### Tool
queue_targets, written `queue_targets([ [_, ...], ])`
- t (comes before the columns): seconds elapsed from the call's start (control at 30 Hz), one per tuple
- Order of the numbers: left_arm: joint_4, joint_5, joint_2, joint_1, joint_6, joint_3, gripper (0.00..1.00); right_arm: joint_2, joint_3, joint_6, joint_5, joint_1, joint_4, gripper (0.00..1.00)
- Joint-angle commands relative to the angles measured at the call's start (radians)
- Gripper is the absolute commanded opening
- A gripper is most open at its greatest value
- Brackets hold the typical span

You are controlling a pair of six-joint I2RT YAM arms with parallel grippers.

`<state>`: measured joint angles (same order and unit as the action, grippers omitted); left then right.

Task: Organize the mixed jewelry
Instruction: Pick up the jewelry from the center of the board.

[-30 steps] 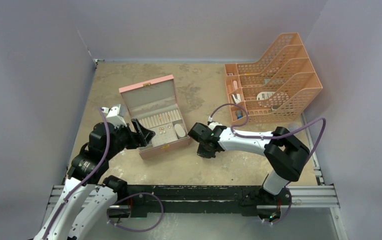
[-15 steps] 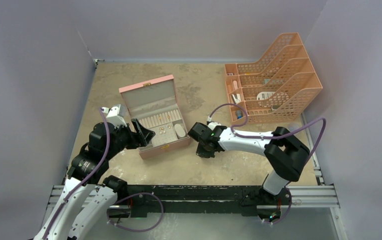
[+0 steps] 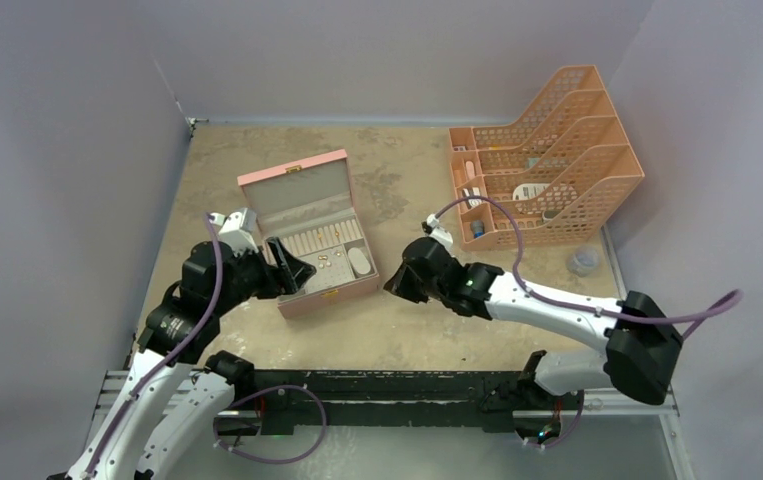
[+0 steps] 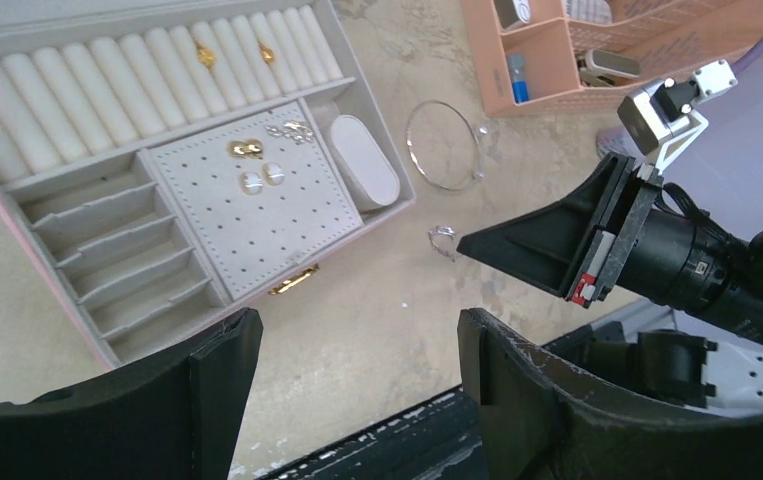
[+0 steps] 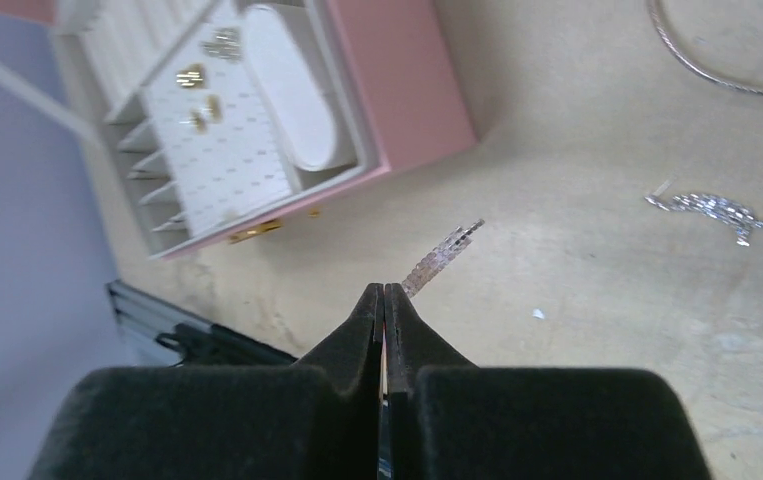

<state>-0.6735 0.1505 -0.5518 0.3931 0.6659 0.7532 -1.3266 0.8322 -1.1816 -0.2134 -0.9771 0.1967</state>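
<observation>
Swung out rightward at the elbow since a second ago, the right arm now reaches in higher. Its right hand is clenched on one end of a silvery chain strip, which juts past the fingertips over the counter, near the pink jewelry box. Another chain piece and the wire hoop lie on the counter nearby. Gold rings sit in the box's roll slots. The left hand hangs released over the box's front edge.
</observation>
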Motion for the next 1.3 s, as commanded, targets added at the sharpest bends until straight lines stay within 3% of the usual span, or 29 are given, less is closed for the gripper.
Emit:
queue_targets([
  [0.0,0.084,0.123,-0.006,-0.003,0.062,0.005,0.72,0.103,-0.045,0.042,0.021,0.006,-0.189,0.00],
  [0.13,0.162,0.181,-0.005,-0.003,0.071,-0.010,0.72,0.157,-0.061,0.055,0.095,0.049,-0.277,0.00],
  [0.37,0.501,0.339,-0.027,-0.003,0.004,-0.109,0.70,0.164,-0.029,0.031,0.285,0.162,-0.337,0.00],
  [0.73,0.952,0.497,-0.322,0.021,-0.164,-0.124,0.70,0.126,0.061,-0.066,0.467,0.230,-0.324,0.00],
  [1.03,1.099,0.647,-0.403,0.030,-0.282,-0.120,0.58,0.110,0.079,-0.109,0.596,0.252,-0.376,0.00],
  [1.27,1.056,0.637,-0.389,0.077,-0.342,-0.132,0.48,0.126,0.074,-0.150,0.617,0.259,-0.407,0.00],
])
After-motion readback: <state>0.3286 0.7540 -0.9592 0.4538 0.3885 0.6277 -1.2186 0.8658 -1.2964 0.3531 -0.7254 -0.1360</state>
